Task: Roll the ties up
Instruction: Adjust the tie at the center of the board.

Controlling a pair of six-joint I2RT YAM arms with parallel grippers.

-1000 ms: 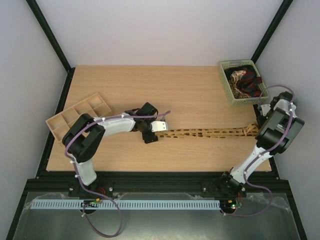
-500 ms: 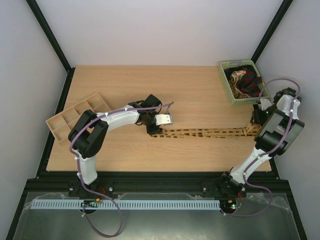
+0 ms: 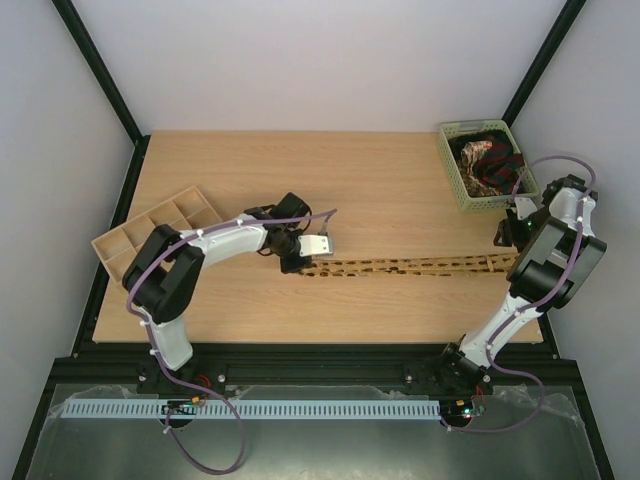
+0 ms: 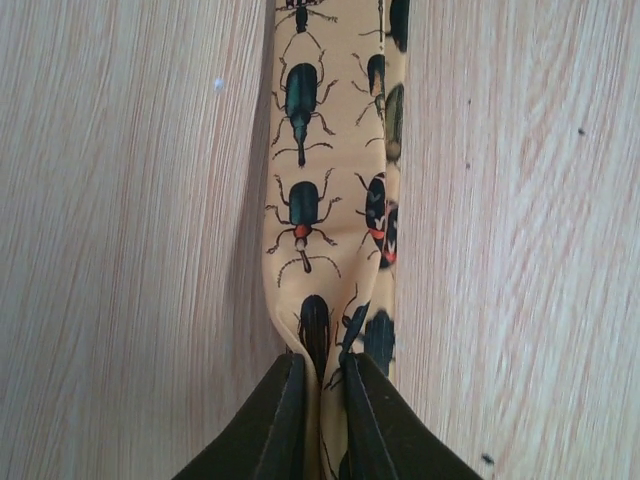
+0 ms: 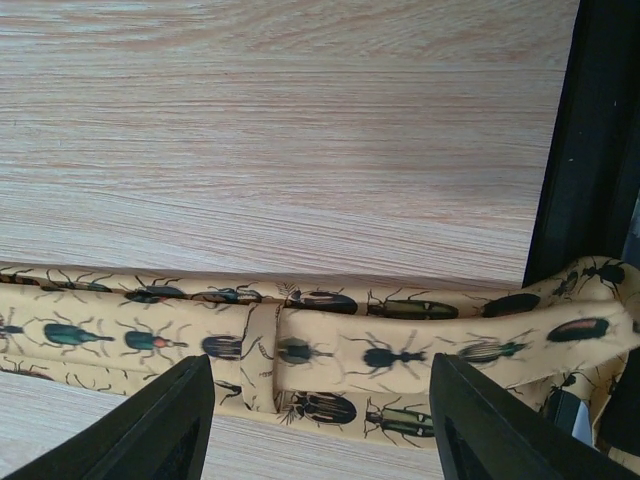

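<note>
left gripper [image 4: 320,415] clamped on the folded middle of the yellow beetle-print tie [image 4: 310,210]; over the last second it dragged that fold left, so the tie lies straighter across the table [image 3: 400,190]. right gripper [image 5: 320,400] wide open, empty, over the wide end at the right edge. Looks laid out; rolling not started.

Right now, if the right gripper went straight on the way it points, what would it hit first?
The tie: it lies across the gap of the open right gripper, with the table under it. How far off it is, the wrist view does not show.
</note>
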